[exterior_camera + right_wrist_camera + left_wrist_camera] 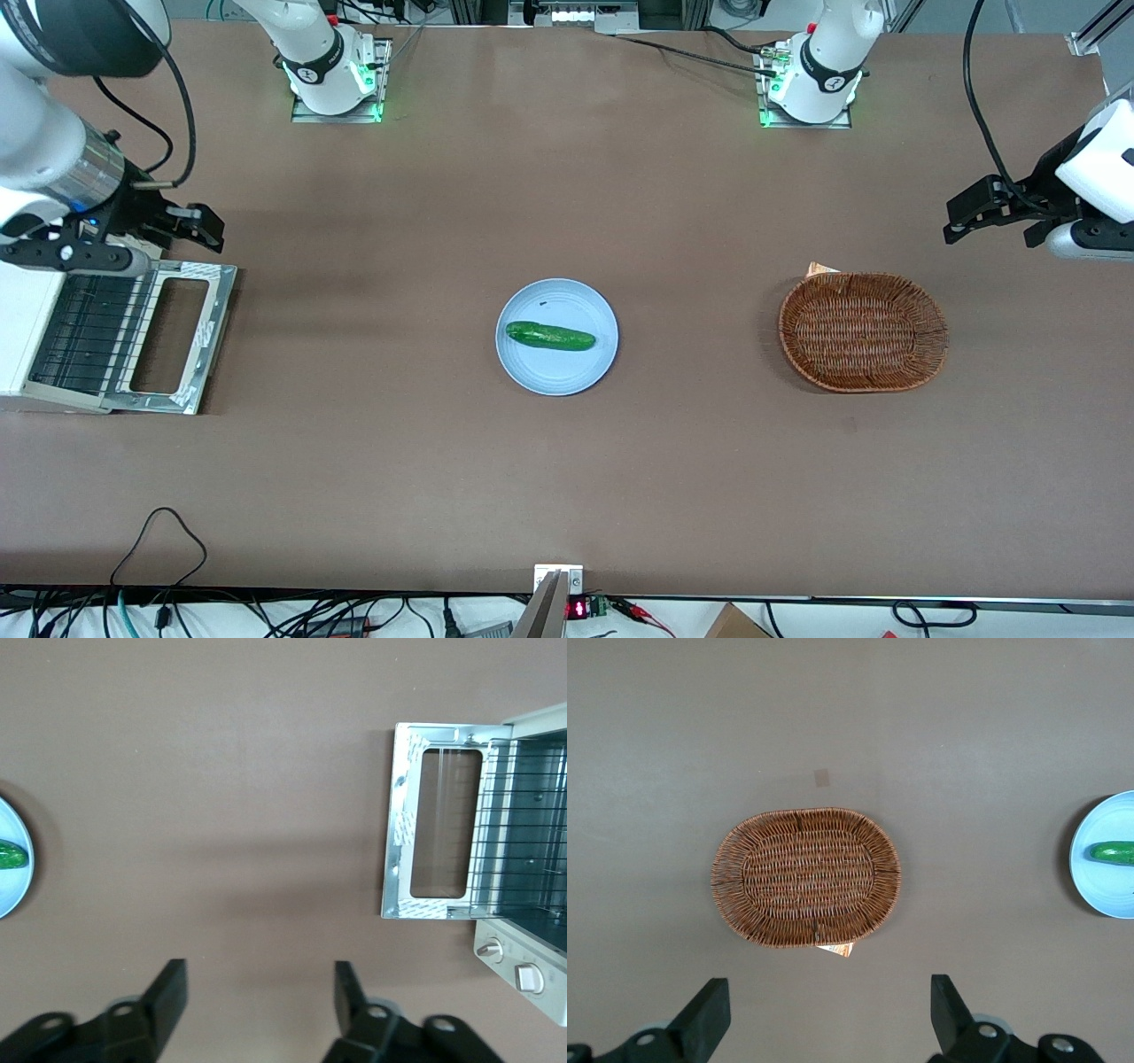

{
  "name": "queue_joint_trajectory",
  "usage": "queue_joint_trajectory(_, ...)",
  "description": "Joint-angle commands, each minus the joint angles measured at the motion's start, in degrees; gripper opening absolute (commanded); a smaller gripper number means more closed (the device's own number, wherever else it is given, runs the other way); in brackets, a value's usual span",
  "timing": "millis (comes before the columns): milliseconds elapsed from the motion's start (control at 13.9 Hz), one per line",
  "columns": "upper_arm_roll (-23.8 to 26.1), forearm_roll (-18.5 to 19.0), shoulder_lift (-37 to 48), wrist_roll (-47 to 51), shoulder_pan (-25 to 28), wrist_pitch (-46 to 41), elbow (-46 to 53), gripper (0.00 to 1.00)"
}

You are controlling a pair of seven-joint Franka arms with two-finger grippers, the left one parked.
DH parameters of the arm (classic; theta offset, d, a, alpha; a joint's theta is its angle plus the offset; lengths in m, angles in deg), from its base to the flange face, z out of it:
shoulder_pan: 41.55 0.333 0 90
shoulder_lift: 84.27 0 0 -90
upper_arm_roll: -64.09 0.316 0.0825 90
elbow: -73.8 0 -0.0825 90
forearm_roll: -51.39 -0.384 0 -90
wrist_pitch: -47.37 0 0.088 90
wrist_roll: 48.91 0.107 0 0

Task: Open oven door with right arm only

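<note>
Oven door (182,341) lies folded all the way down, flat on the table (567,487) at the working arm's end, its window facing up and the rack (84,332) inside the white toaster oven (22,323) laid bare. Judging by that, the opening is done and little remains but to pull clear. My gripper (202,226) hangs released, fingers (168,997) spread and holding nothing, just above the door's edge farther from the front camera. Toward the table's middle sits a blue plate (532,372) with a cucumber (549,336), and a wicker basket (862,332) lies toward the parked arm's end.
</note>
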State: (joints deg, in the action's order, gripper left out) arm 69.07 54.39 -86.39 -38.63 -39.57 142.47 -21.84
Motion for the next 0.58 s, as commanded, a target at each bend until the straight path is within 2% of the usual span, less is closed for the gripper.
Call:
queue_joint_trajectory(0, -0.06, -1.15, 0.62, -1.05, 0.22, -2.36, 2.38, 0.99)
queue_joint_trajectory(361, 0.12, -3.52, 0.53, -1.05, 0.22, -2.19, 3.0, 0.99)
queue_joint_trajectory(505, 0.73, -3.52, 0.53, -4.81, 0.22, -2.28, 3.27, 0.99)
